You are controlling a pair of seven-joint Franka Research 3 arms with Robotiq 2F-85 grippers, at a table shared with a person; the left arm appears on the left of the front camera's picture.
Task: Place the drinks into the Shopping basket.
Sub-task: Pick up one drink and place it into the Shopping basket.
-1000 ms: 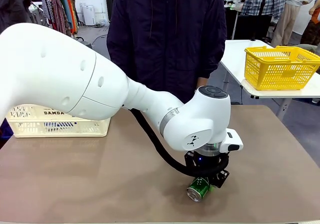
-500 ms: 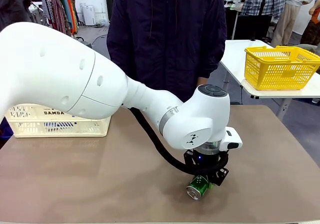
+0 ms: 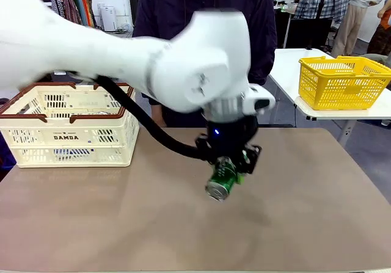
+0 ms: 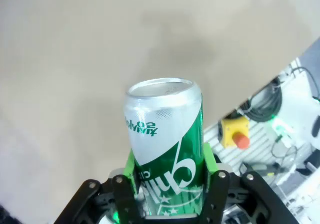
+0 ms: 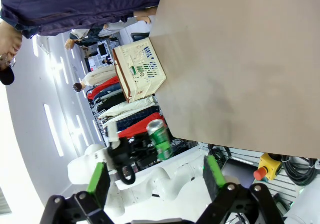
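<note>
Front cam faces person; wrist cams share table (image 3: 317, 212).

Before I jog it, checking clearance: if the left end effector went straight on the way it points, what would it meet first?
Likely the bare table: past the green can in the left end effector, nothing else lies ahead.

The brown desk (image 3: 317, 212) is carrying the cream-white Shopping basket (image 3: 68, 126), which is sitting at its far left corner with brown rim and handles. Behind to the right, a white desk (image 3: 287, 71) is bearing a yellow mesh basket (image 3: 343, 82).
</note>
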